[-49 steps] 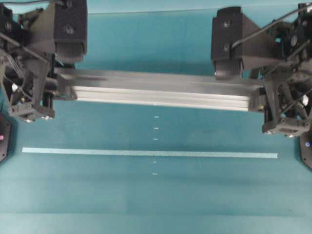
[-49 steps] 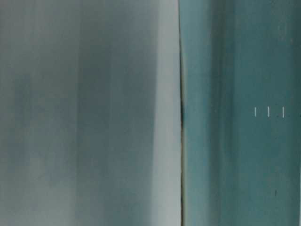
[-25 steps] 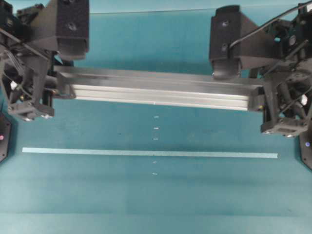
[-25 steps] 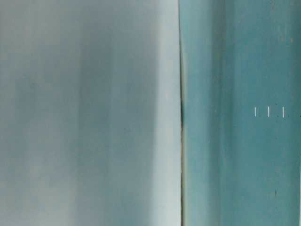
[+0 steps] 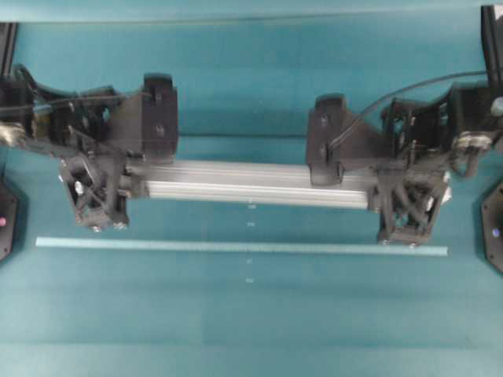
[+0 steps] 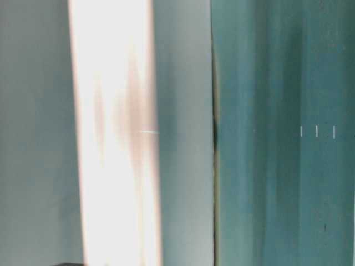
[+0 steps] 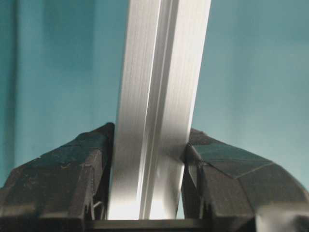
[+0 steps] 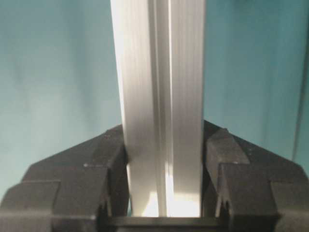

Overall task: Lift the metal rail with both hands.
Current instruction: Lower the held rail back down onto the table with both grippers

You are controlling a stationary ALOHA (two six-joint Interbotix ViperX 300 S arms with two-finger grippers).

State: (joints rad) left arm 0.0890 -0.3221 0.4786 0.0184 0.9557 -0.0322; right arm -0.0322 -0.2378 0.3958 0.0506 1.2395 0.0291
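The metal rail (image 5: 244, 184), a long grooved silver bar, runs left to right across the middle of the overhead view. My left gripper (image 5: 130, 182) is shut on its left end and my right gripper (image 5: 373, 192) on its right end. In the left wrist view the rail (image 7: 154, 96) runs up between the black fingers (image 7: 91, 164), which press on both of its sides around the gripper (image 7: 147, 159). The right wrist view shows the same hold: the rail (image 8: 159, 72) sits clamped in the gripper (image 8: 164, 159). The rail does not touch the table.
A thin pale tape strip (image 5: 236, 247) lies on the teal table (image 5: 236, 330) just in front of the rail, with small white marks (image 5: 250, 225) between. Dark pods sit at the left edge (image 5: 4, 220) and right edge (image 5: 493, 232). The table-level view shows a bright blurred band (image 6: 113, 138).
The rail and both grippers now look smaller and sit closer to the tape strip, so they have dropped away from the overhead camera. A bright band has appeared in the table-level view.
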